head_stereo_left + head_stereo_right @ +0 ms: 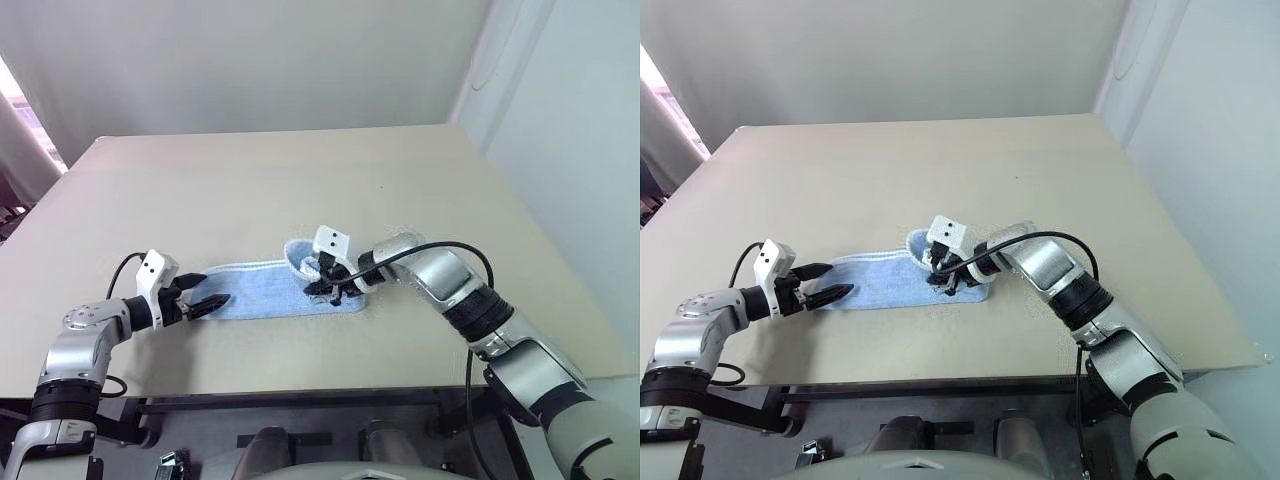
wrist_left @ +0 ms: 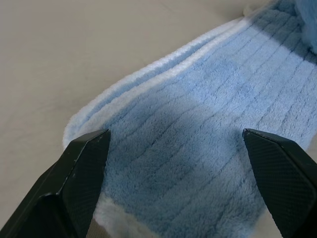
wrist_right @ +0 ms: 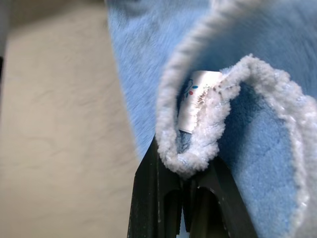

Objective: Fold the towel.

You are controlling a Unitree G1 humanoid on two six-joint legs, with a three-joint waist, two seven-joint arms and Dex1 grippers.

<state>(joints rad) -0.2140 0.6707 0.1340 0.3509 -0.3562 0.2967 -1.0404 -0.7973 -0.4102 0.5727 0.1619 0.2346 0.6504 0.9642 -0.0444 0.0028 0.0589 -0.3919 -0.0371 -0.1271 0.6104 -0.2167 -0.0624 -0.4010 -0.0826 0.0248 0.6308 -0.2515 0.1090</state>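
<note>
**Right claw pinches towel edge; left claw stands wide open**

One light blue terry towel (image 1: 262, 290) with cream stitched edging lies as a long strip on the beige table (image 1: 300, 180), between two claws. Its small white tag (image 3: 194, 99) bears coloured marks too small to read. The right gripper (image 1: 325, 283), angled downward, is clamped on the towel's lifted edge. The left gripper (image 1: 205, 300), spread wide, holds nothing, its fingertips (image 2: 86, 153) at the strip's other end.
</note>
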